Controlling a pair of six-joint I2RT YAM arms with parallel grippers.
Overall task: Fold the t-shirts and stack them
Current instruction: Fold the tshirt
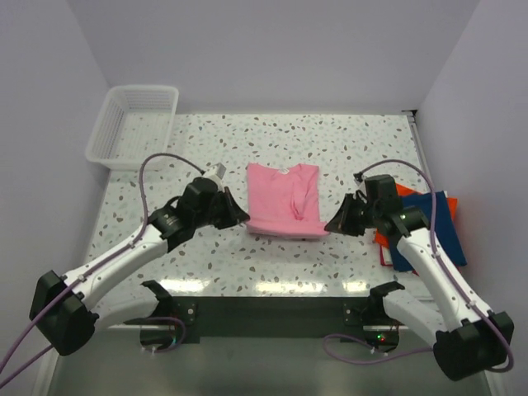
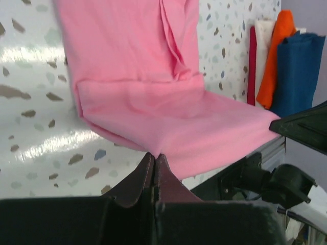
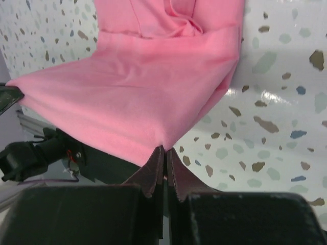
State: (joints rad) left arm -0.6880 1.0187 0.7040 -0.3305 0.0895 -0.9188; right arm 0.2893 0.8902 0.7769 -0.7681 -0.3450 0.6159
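Okay, one soft pink t-shirt (image 1: 283,200) spread in middle of speckled counter (image 1: 330,140), near hem raised. Left fingers (image 2: 140,184) and right fingers (image 3: 153,176) clamped on one hem corner each. Folded navy t-shirt (image 1: 429,235) overlapping orange-red t-shirt (image 1: 406,191) at right edge. Pinch itself clear only from wrists. Seen from top only: one white mesh basket (image 1: 132,124), far left.

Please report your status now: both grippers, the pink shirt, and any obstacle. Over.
Left gripper and right gripper: jaws shut on near corners of pink t-shirt. Near edge lifted, rest on table. Folded stack lies right, apart; nothing blocking.
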